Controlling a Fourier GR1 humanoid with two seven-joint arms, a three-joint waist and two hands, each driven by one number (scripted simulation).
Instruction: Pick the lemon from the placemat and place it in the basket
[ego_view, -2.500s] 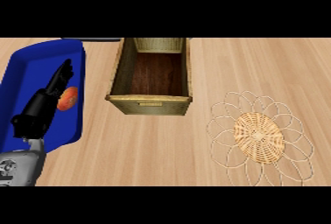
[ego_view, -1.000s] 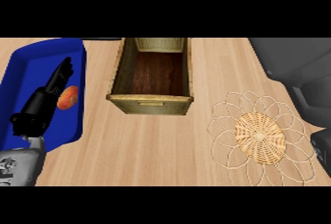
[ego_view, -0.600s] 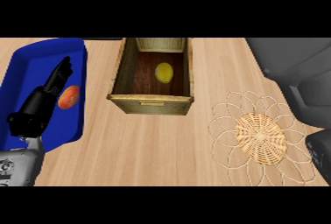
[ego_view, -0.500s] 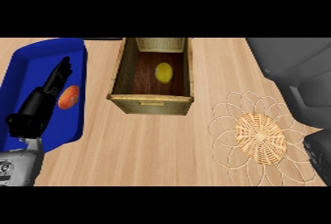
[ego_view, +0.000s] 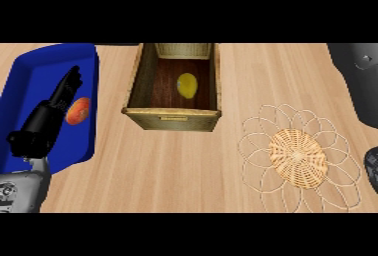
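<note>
— Where's the lemon (ego_view: 187, 85)?

— On the dark floor of the basket (ego_view: 136, 84), near the far end. The woven placemat (ego_view: 297, 158) sits well to the right, bare.

— And the hands?

— The left hand (ego_view: 50, 116) lies over the blue tray (ego_view: 46, 59), fingers straight and together, pointing away, just beside an orange fruit (ego_view: 77, 110) (partly hidden by the hand). The right hand (ego_view: 371, 164) barely shows at the right edge below the grey forearm (ego_view: 362, 75); whether its fingers are apart or curled, I cannot tell.
</note>
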